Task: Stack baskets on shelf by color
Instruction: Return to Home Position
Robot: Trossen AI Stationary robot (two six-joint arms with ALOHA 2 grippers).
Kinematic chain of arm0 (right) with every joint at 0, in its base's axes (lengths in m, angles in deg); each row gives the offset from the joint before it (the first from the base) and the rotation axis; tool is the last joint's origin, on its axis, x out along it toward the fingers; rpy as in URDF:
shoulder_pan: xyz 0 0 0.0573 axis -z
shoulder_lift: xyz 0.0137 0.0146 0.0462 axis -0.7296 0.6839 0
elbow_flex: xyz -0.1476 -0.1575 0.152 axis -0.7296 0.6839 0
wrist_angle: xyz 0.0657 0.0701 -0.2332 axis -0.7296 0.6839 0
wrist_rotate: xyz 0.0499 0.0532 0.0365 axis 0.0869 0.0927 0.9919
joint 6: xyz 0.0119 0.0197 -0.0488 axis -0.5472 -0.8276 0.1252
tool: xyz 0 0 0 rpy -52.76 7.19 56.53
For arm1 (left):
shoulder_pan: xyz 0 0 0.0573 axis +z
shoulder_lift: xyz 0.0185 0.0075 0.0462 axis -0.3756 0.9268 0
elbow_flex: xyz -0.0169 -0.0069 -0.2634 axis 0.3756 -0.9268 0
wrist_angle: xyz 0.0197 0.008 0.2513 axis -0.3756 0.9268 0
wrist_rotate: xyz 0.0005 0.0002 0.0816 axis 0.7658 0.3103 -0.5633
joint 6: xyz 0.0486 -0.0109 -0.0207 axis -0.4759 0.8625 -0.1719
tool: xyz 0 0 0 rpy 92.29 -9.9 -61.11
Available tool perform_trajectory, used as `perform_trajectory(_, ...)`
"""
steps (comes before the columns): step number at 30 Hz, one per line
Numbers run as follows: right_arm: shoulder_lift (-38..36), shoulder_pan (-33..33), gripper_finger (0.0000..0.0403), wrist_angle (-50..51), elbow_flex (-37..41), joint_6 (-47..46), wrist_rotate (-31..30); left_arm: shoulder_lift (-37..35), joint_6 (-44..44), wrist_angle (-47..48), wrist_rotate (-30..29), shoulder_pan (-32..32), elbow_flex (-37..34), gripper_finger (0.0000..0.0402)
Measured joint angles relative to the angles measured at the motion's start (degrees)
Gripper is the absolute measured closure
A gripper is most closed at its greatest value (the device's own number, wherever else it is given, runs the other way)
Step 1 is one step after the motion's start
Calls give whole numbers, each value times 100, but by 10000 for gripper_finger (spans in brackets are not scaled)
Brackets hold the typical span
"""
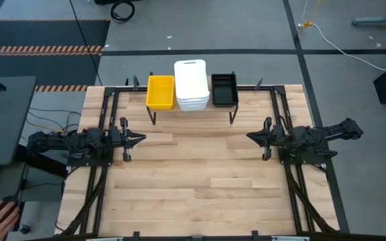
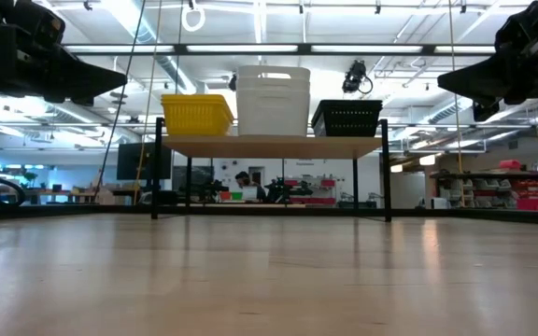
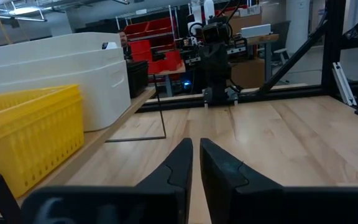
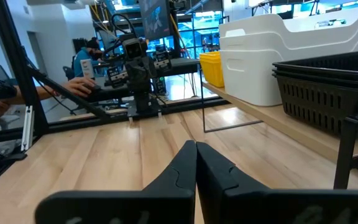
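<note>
The shelf [image 2: 269,146] stands at the far edge of the wooden tabletop [image 1: 200,174], midway between the two arms. Its light wood board carries three groups of baskets in a row. The yellow basket [image 1: 160,92] sits at the end nearer the left arm, the white baskets [image 1: 191,85] are in the middle, and the black mesh baskets [image 1: 224,89] are at the end nearer the right arm. The white group shows nested rims and stands tallest. The black group shows two stacked rims in the right wrist view. Whether the yellow is one basket or several cannot be told. Neighbouring groups sit just beside each other. The left gripper [image 1: 139,139] hangs above bare tabletop on the left side, well apart from the shelf, with its fingers drawn together to a thin slit and holding nothing. The right gripper [image 1: 250,137] mirrors it on the right side, its fingers pressed together and empty. A person's hand [image 1: 2,215] rests off the table's near left corner.
</note>
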Motion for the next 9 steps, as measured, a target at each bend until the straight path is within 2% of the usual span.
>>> perform_trajectory(9,1,0,395,-1,0,-1,0,0,0,1,0,1,-2,373)
